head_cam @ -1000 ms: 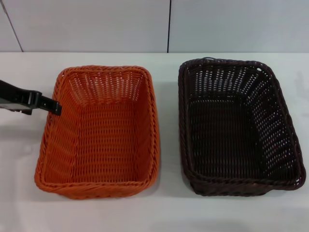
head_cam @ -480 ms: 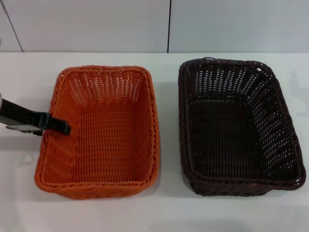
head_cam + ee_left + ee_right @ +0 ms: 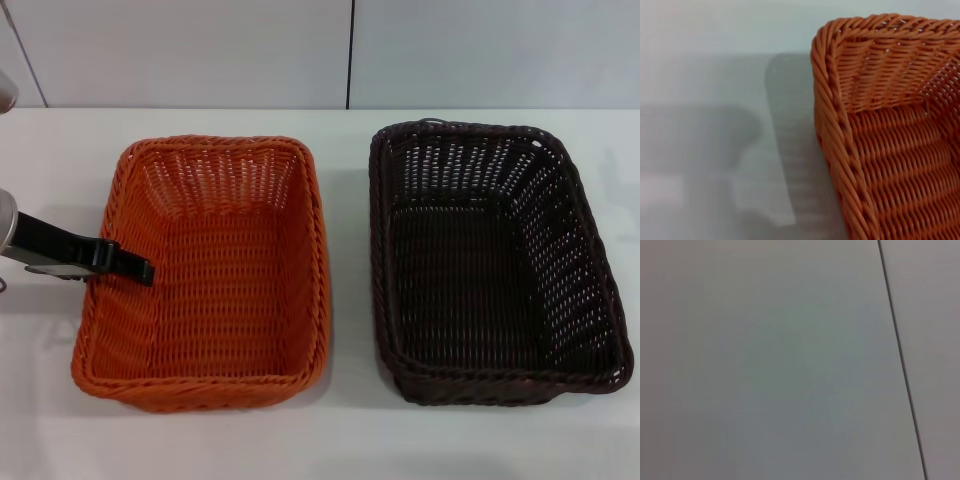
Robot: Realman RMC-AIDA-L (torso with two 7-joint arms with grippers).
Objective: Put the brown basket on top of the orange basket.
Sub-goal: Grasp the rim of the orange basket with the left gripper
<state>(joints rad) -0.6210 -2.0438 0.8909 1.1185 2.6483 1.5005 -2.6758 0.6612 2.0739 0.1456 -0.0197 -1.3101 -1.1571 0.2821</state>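
The orange basket (image 3: 190, 384) sits on the white table (image 3: 345, 430) at the left, empty and upright. Beside it on the right, a small gap away, stands the brown basket (image 3: 378, 250), also empty. My left gripper (image 3: 138, 268) reaches in from the left edge, its black tip lying across the orange basket's left rim and just over the inside. The left wrist view shows a corner of the orange basket (image 3: 827, 85) close up, with a shadow on the table beside it. The right gripper is out of view.
A white wall with a dark vertical seam (image 3: 350, 55) rises behind the table. The right wrist view shows only a plain pale surface with a dark seam (image 3: 900, 360).
My left gripper has moved down and a little right, its tip still across the orange basket's left rim. Both baskets stayed put.
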